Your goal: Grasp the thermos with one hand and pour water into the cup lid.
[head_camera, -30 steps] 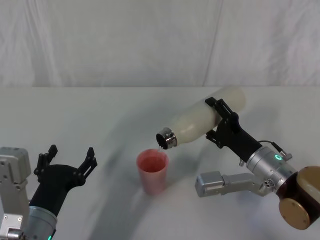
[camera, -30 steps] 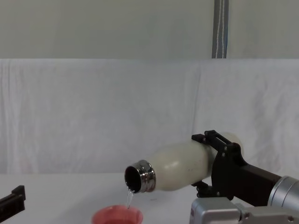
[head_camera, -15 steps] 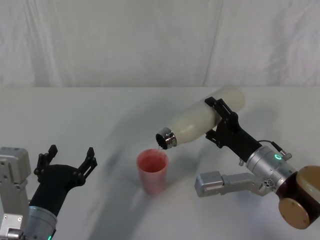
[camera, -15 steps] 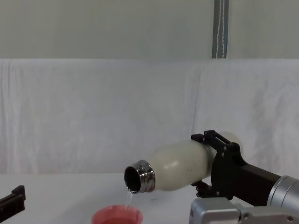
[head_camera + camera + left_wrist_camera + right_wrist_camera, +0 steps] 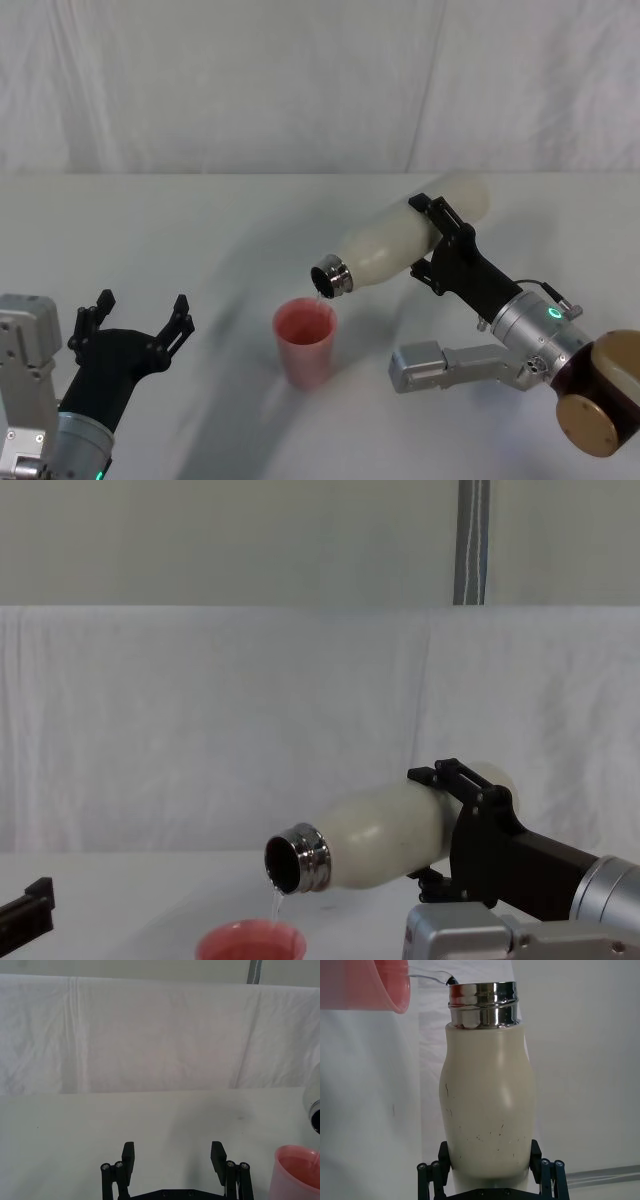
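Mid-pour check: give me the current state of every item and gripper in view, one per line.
thermos: uncapped, tilted mouth-down over the cup, thin stream of water running out.
cup lid: upright on the table, catching the water.
right gripper: jaws shut on the thermos body, held above the table.
left gripper: jaws open, holding nothing, parked low at the left.

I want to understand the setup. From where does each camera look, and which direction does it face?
Head: high, looking down at the table; both arms show.
Chest: low, facing forward; right gripper holds the thermos.
Left wrist: behind the open left gripper, facing forward.
Right wrist: along the thermos toward its neck.
All four share the cup lid.
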Robot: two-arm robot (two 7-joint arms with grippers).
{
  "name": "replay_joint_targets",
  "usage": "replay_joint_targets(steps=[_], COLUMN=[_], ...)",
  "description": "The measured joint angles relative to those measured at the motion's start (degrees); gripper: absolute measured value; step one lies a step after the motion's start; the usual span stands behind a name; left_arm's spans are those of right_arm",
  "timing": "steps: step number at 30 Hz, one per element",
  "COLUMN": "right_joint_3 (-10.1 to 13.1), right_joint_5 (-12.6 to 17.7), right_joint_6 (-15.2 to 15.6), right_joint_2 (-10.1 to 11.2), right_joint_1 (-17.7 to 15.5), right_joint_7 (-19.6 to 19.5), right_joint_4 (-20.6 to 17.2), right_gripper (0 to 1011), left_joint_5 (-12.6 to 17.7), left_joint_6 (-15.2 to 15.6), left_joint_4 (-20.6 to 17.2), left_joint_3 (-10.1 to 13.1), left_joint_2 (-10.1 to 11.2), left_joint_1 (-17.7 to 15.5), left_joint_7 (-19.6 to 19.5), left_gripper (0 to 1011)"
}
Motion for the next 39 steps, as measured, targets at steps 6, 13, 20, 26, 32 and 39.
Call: replay_joint_targets(steps=[6, 13, 20, 26, 32, 39], right_joint_3=[-0.06, -0.09, -0.11, -0.18, -0.18, -0.28], right_joint_5=[0.00, 0.00, 0.00, 0.00, 0.00, -0.04], right_joint_6=[-0.02, -0.02, 0.00, -0.01, -0.03, -0.08], right_joint_2=[-0.02, -0.02, 0.01, 0.06, 0.10, 0.04], right_joint_1=[0.07, 0.07, 0.08, 0.03, 0.03, 0.13], right_joint_7=[-0.02, -0.04, -0.04, -0.04, -0.04, -0.04], right_joint_4=[0.07, 0.08, 0.08, 0.05, 0.02, 0.02], right_gripper=[952, 952, 953, 952, 952, 952], left_joint_5=[0.00, 0.00, 0.00, 0.00, 0.00, 0.00], left_joint_6=[0.00, 0.00, 0.00, 0.00, 0.00, 0.00], left_joint_4=[0.00, 0.00, 0.00, 0.00, 0.00, 0.00], left_joint_3=[0.00, 0.00, 0.00, 0.00, 0.00, 0.00], left_joint_2=[0.00, 0.00, 0.00, 0.00, 0.00, 0.00], left_joint_1=[0.00, 0.00, 0.00, 0.00, 0.00, 0.00], left_joint_7=[0.00, 0.00, 0.00, 0.00, 0.00, 0.00], left_gripper=[1001, 1001, 1001, 1001, 1001, 1001])
